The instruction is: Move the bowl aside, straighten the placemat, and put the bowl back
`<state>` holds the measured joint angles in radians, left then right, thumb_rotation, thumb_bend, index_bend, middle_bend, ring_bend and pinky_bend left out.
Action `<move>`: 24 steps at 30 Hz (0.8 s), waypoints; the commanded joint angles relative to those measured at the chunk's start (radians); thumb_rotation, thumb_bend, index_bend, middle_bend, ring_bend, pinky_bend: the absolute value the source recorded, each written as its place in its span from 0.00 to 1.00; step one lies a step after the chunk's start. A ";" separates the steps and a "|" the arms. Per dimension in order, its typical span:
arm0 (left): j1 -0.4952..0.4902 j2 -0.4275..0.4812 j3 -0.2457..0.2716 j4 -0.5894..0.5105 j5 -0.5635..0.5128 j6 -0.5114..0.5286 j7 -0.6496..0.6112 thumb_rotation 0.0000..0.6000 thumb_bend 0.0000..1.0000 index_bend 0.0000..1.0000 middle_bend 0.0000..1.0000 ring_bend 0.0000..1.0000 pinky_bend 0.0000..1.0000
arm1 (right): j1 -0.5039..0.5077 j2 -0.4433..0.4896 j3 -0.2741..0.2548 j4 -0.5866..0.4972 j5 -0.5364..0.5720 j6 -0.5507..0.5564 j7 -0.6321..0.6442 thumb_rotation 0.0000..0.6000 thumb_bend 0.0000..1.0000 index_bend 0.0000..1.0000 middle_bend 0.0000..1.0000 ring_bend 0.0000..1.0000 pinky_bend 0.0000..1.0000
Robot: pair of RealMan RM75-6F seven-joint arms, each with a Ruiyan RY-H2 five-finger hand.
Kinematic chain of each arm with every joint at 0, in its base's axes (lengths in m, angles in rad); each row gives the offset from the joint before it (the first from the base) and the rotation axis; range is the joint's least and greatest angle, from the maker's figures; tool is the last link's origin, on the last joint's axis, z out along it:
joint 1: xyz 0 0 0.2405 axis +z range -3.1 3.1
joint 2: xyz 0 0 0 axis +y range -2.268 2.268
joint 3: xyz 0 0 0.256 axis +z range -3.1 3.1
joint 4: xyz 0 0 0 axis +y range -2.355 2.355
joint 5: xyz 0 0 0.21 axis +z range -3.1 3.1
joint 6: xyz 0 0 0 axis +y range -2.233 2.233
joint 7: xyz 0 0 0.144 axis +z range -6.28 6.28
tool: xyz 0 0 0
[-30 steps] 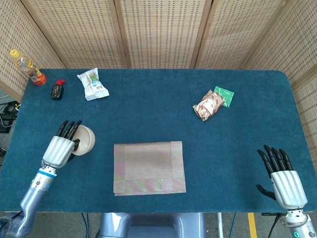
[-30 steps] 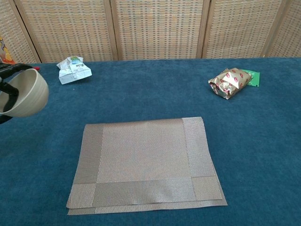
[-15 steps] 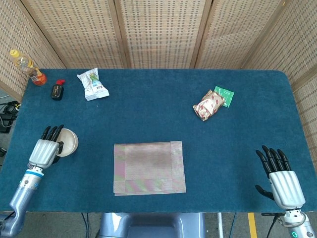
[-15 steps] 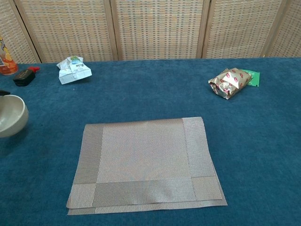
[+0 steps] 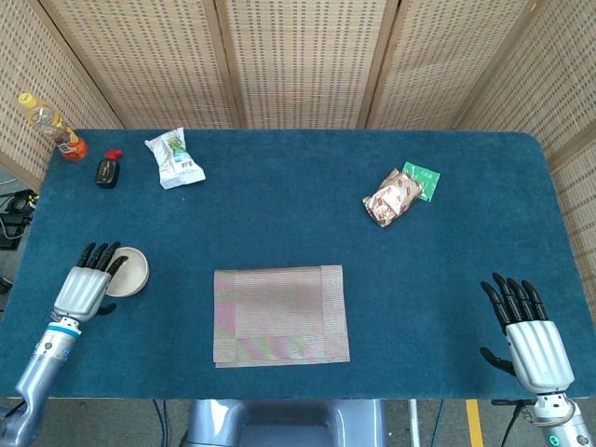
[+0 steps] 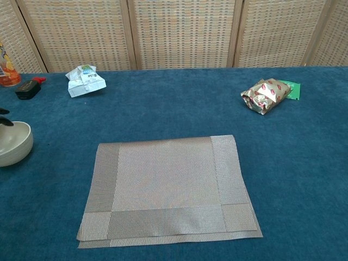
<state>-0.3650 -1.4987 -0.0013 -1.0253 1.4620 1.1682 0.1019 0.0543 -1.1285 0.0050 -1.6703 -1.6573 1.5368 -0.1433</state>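
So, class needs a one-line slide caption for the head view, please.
Left hand at the bowl set left of the placemat; right hand open, waiting.

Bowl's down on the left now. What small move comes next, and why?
Probably let go of the bowl and draw the left hand clear: the bowl sits upright on the cloth, off the placemat, whose near edge shows a doubled layer and needs straightening.

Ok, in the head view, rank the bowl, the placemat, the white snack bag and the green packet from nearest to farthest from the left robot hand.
1. bowl: right at the left robot hand, near the table's left edge.
2. placemat: front centre, to the hand's right.
3. white snack bag: back left.
4. green packet: far right, behind the foil pack.
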 commanded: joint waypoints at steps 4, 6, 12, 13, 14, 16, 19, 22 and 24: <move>0.019 0.096 -0.007 -0.127 0.038 0.093 0.020 1.00 0.10 0.01 0.00 0.00 0.00 | 0.001 0.000 0.001 0.001 0.005 -0.003 0.003 1.00 0.01 0.00 0.00 0.00 0.00; 0.024 0.126 -0.006 -0.172 0.046 0.110 0.037 1.00 0.10 0.00 0.00 0.00 0.00 | 0.001 0.000 0.001 0.000 0.005 -0.003 0.004 1.00 0.01 0.00 0.00 0.00 0.00; 0.039 0.202 0.001 -0.359 0.100 0.181 0.061 1.00 0.12 0.19 0.00 0.00 0.00 | 0.000 0.001 0.001 -0.001 0.001 0.001 0.004 1.00 0.01 0.00 0.00 0.00 0.00; 0.039 0.203 0.003 -0.383 0.114 0.192 0.074 1.00 0.12 0.21 0.00 0.00 0.00 | 0.000 0.001 0.000 -0.002 0.000 0.001 0.004 1.00 0.01 0.00 0.00 0.00 0.00; 0.039 0.205 0.008 -0.407 0.128 0.197 0.095 1.00 0.12 0.23 0.00 0.00 0.00 | 0.000 0.001 0.000 -0.002 0.000 0.001 0.003 1.00 0.01 0.00 0.00 0.00 0.00; 0.035 0.204 0.016 -0.453 0.151 0.196 0.139 1.00 0.12 0.26 0.00 0.00 0.00 | -0.001 0.002 0.000 -0.003 -0.001 0.002 0.002 1.00 0.01 0.00 0.00 0.00 0.00; 0.024 0.175 0.032 -0.514 0.192 0.183 0.210 1.00 0.14 0.29 0.00 0.00 0.00 | -0.002 0.003 0.000 -0.004 -0.002 0.006 0.006 1.00 0.01 0.00 0.00 0.00 0.00; 0.014 0.135 0.049 -0.551 0.215 0.154 0.262 1.00 0.18 0.34 0.00 0.00 0.00 | -0.003 0.007 0.002 -0.004 0.002 0.007 0.014 1.00 0.01 0.00 0.00 0.00 0.00; 0.010 0.102 0.060 -0.572 0.219 0.128 0.307 1.00 0.18 0.38 0.00 0.00 0.00 | -0.002 0.009 0.003 -0.004 0.006 0.004 0.021 1.00 0.01 0.00 0.00 0.00 0.00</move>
<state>-0.3459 -1.3605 0.0405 -1.5668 1.6643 1.3256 0.3669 0.0522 -1.1201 0.0079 -1.6739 -1.6522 1.5420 -0.1237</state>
